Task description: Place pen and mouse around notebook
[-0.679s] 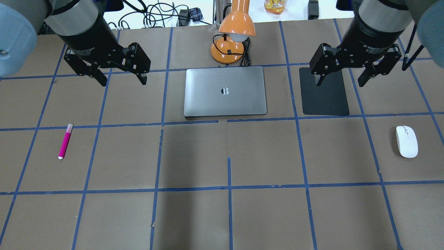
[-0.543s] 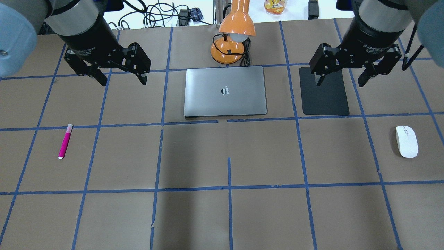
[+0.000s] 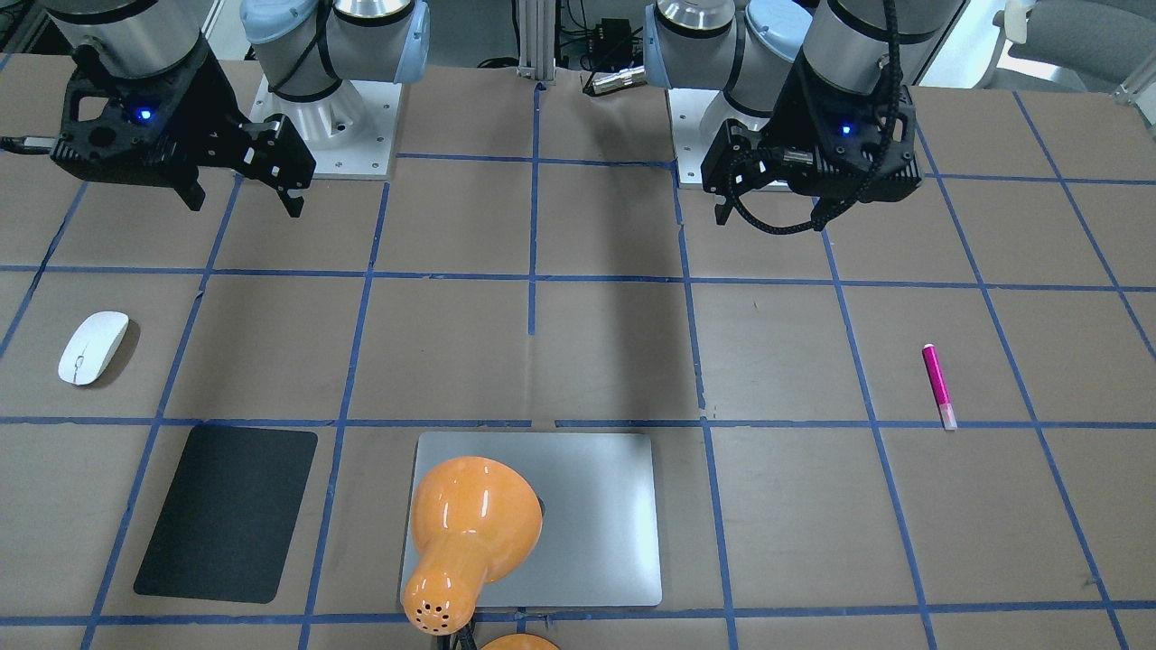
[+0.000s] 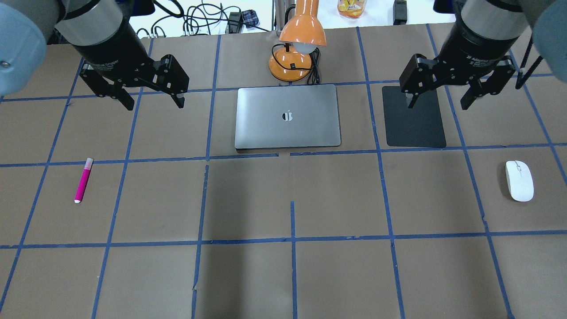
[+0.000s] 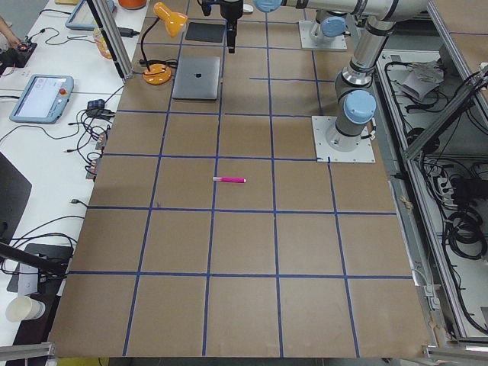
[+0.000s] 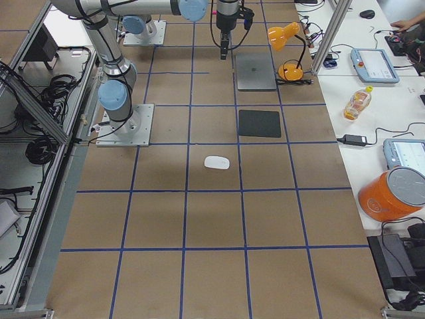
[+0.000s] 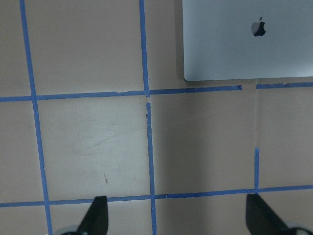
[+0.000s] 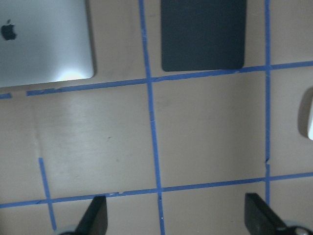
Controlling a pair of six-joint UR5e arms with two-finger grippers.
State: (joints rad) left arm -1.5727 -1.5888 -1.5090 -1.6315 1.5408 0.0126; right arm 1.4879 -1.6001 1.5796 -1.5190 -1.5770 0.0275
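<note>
- Brown paper ruled with blue tape covers our table [image 4: 336, 199]; both arms hang above its far half.
- Our left gripper [image 4: 154, 105] hovers with its fingers spread wide and nothing between them, off the notebook's left side.
- Our right gripper [image 4: 437, 105] is likewise spread and empty, short of the black mat [image 4: 416, 128].
- Between them the notebook [image 4: 288, 116] lies closed and flat, with an orange desk lamp [image 4: 303, 31] just behind it and the mat beside it, apart.
- We see the pen [image 4: 83, 180] lying on the paper far to our left, well apart from the notebook.
- We see the mouse [image 4: 519, 180] resting far to our right, clear of the mat.
</note>
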